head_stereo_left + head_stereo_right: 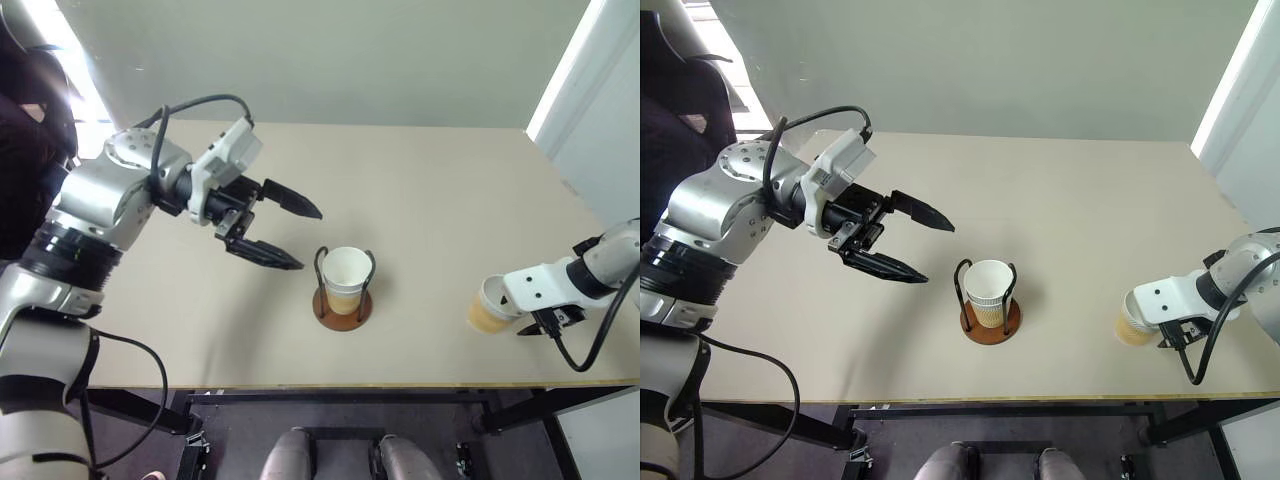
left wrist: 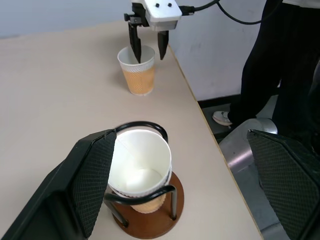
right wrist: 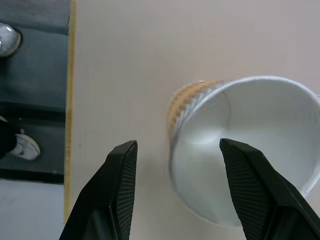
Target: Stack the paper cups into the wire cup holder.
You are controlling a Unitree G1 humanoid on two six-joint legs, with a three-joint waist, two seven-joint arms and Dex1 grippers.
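The holder [image 1: 342,305] is sitting near the middle of the table's [image 1: 440,200] front edge, with a cup [image 1: 345,277] standing upright inside its wire loops (white rim poking above them). The left gripper [image 1: 285,232] is hovering above the table just to the holder's left, fingers spread wide, gripping nothing. Over by the front right corner a second cup [image 1: 486,305] is standing on the table. The right gripper [image 2: 148,49] is pointing down at that cup, fingers part open, one finger [image 3: 252,195] dipping inside the rim and the other [image 3: 112,192] outside the wall.
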